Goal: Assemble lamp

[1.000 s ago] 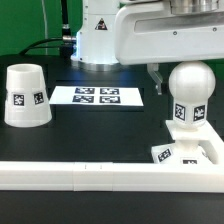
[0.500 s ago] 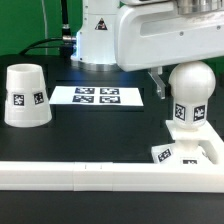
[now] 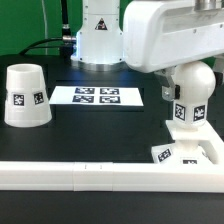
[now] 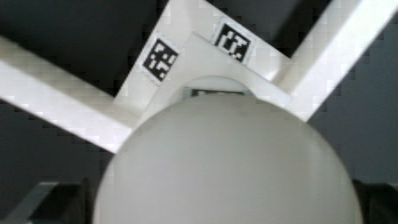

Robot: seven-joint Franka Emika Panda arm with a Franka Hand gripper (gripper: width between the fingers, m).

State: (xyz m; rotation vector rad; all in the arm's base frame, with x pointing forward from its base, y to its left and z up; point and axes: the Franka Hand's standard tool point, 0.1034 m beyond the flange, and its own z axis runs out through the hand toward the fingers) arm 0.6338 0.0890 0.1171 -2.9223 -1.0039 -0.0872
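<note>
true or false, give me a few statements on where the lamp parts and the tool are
1. The bulb stands upright on the base. True.
2. The shade sits over the bulb. False: it stands on the table at the exterior view's left, apart from the bulb.
3. The marker board lies between shade and bulb in the exterior view. True.
4. The tool grips the shade. False: it is close beside the bulb, far from the shade.
5. The rail lies behind the marker board. False: it runs in front, nearer the camera.
</note>
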